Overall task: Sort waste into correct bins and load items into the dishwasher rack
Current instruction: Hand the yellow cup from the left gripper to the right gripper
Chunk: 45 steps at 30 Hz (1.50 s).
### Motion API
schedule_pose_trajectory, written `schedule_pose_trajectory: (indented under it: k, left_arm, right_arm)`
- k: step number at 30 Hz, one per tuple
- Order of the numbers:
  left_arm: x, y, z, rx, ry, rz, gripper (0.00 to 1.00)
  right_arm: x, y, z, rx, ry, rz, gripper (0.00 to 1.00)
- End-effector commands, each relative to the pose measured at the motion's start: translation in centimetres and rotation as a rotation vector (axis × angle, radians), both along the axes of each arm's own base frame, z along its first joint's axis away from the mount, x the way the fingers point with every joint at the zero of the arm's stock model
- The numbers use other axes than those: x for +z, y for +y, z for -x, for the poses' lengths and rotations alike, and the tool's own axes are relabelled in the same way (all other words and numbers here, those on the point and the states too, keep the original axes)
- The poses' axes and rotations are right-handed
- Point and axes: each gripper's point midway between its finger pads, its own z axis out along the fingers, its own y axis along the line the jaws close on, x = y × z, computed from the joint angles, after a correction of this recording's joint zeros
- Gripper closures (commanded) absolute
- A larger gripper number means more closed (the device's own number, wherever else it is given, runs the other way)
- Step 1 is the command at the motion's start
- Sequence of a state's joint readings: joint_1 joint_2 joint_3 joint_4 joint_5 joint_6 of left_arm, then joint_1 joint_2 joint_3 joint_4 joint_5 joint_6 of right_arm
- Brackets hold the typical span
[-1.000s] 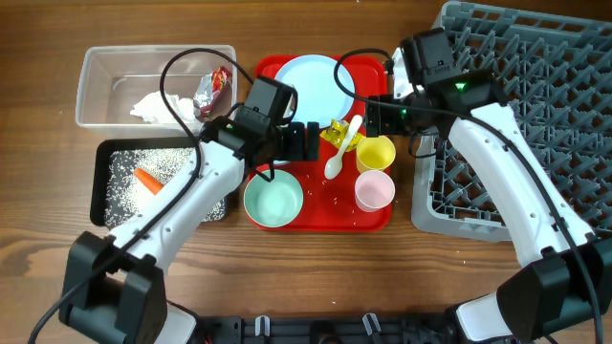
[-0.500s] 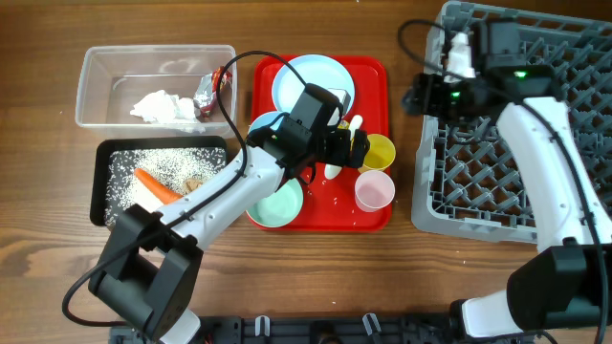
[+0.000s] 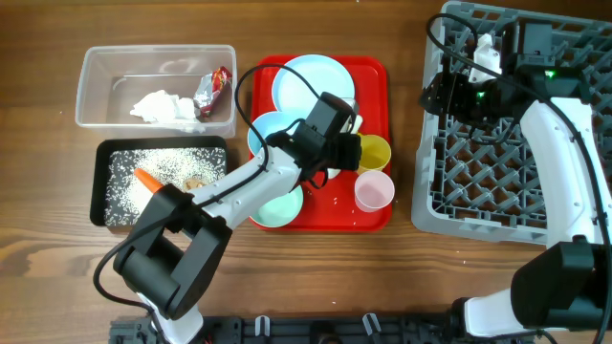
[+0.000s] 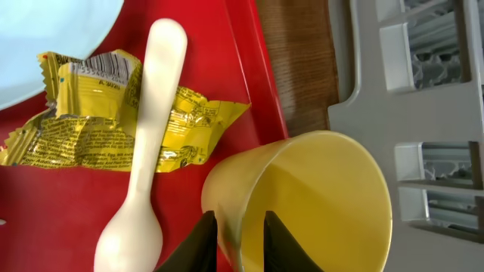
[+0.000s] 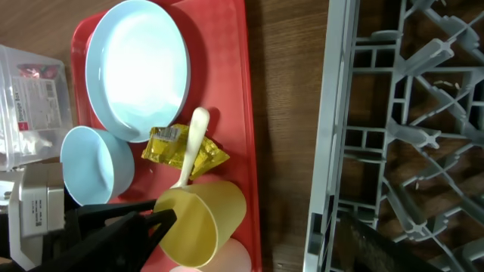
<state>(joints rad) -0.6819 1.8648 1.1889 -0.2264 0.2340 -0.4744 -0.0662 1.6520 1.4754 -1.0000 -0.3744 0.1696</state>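
Observation:
My left gripper (image 4: pixel 240 243) is shut on the rim of the small yellow cup (image 4: pixel 310 200), one finger inside the wall and one outside. The cup (image 3: pixel 376 151) stands on the red tray (image 3: pixel 373 76) above the pink cup (image 3: pixel 374 191). Beside the yellow cup lie the white spoon (image 4: pixel 149 143) and a yellow wrapper (image 4: pixel 79 121). The pale blue plate (image 3: pixel 312 84) sits at the tray's back. The left arm partly covers a blue bowl and a mint-green bowl. My right gripper (image 3: pixel 442 96) hovers open over the left edge of the grey rack (image 3: pixel 521 162), holding nothing.
The clear tub (image 3: pixel 105 72) at the back left holds a crumpled napkin (image 3: pixel 161 105) and a red wrapper (image 3: pixel 212 91). The black tray (image 3: pixel 99 186) in front of it holds rice, a carrot piece (image 3: pixel 145 178) and a brown lump (image 3: pixel 196 182). Rice grains speckle the red tray.
My left gripper has reached right across the tray and closed on the yellow cup's rim. The right arm has drawn back from the tray to above the rack's left edge.

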Motion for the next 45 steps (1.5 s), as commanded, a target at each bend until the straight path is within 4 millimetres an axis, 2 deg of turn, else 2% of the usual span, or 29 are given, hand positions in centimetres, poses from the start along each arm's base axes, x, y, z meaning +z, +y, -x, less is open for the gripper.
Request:
schedule_pose_trajectory:
  k: [1,2,6,9,12,14,16,17,19,22,24,27,31,34,37,41,45]
  left_arm:
    - [-0.1,-1.1,0.3,-0.014,-0.004,0.011,0.90]
    - [-0.4,-1.3,0.5,-0.021,0.001,0.007,0.96]
    - [0.0,-1.5,0.4,-0.022,-0.013,0.019,0.96]
    - [2.6,-0.2,-1.1,0.020,-0.054,0.056,0.96]
    - [7.8,2.9,-3.5,0.107,-0.082,0.173,0.96]
    - [12.0,5.1,-3.9,0.077,-0.071,0.321,0.96]
    - [14.9,6.9,-3.6,0.025,-0.017,0.469,0.96]
    - [15.8,7.3,-3.2,-0.021,0.005,0.528,0.96]
    - [18.1,8.8,-1.7,-0.151,0.069,0.673,0.96]
    - [19.3,9.6,-0.7,-0.225,0.088,0.740,0.96]
    - [20.5,9.7,-0.2,-0.298,0.061,0.783,0.96]
    - [21.7,9.6,-0.4,-0.329,0.022,0.806,0.96]
    - [22.1,9.5,-0.9,-0.320,-0.009,0.805,0.96]
    - [22.1,9.6,-1.1,-0.308,-0.018,0.799,0.96]
    - [22.0,9.6,-1.2,-0.302,-0.021,0.796,0.96]
    - [22.0,9.6,-1.3,-0.299,-0.022,0.795,0.96]
    - [22.0,9.6,-1.3,-0.299,-0.021,0.795,0.96]
  right_arm:
    - [0.2,0.5,0.4,0.043,-0.009,-0.008,0.17]
    - [0.1,0.5,0.5,0.044,-0.006,-0.007,0.17]
    - [0.1,0.4,0.5,0.042,-0.002,0.000,0.16]
    - [0.1,0.4,0.4,0.042,-0.007,0.000,0.14]
    - [0.3,0.7,0.3,0.064,-0.020,-0.012,0.10]
    - [1.5,2.9,0.3,0.188,-0.086,-0.110,0.10]
    - [4.0,6.0,0.4,0.367,-0.212,-0.274,0.08]
    - [5.2,7.0,0.4,0.426,-0.265,-0.331,0.07]
    - [8.8,9.4,1.0,0.603,-0.443,-0.502,0.04]
    - [12.3,10.8,2.6,0.756,-0.601,-0.665,0.00]
    - [13.3,11.3,3.4,0.799,-0.638,-0.725,0.00]
    - [13.6,12.5,4.1,0.835,-0.634,-0.759,0.00]
    - [13.4,15.4,5.5,0.912,-0.603,-0.776,0.00]
    - [11.8,16.6,5.4,0.901,-0.537,-0.705,0.02]
    - [11.2,17.4,5.7,0.917,-0.518,-0.678,0.11]
    - [9.7,18.7,6.3,0.943,-0.492,-0.650,0.13]
    - [9.5,18.7,6.1,0.942,-0.502,-0.649,0.28]
